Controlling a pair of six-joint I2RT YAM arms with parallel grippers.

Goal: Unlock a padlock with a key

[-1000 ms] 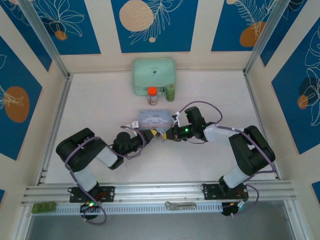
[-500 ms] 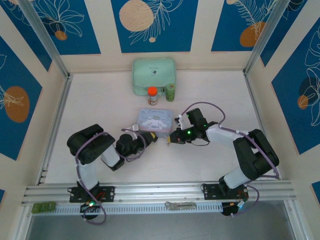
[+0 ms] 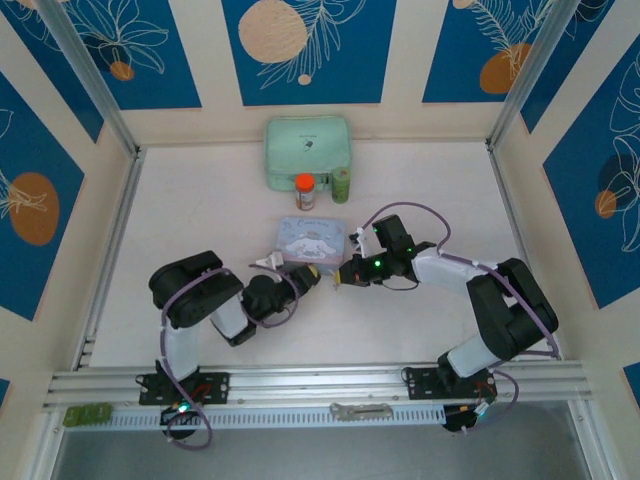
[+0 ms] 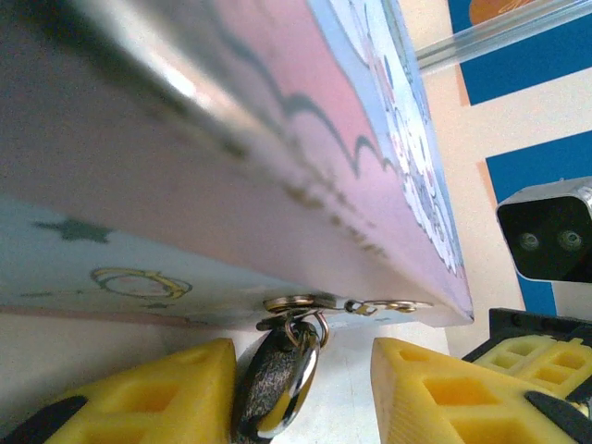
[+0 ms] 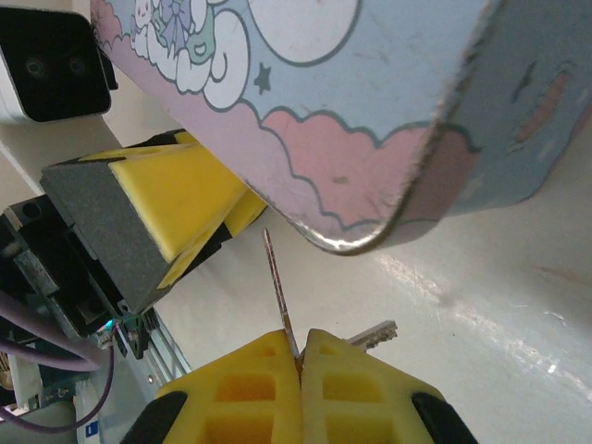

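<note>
- No legible text, number, brand or sign in any view.
- Tin [image 3: 311, 240]: the lid and side carry printed pictures (cartoon figures, clouds, stars). The wrist views are close enough to read, and they show artwork and no lettering.
- Case [image 3: 307, 150]: there is a small dark mark at the lid centre, too small to read.
- Orange-capped bottle [image 3: 305, 192]: the label band is visible, but its print is not resolved.
- Green bottle [image 3: 341, 185]: any marking is too small to tell.
- Wall panels [image 3: 300, 40]: leaf outlines and discs, pattern only.
- Green board [image 3: 87, 413] on the front rail: surface detail is blurred and unreadable.
</note>
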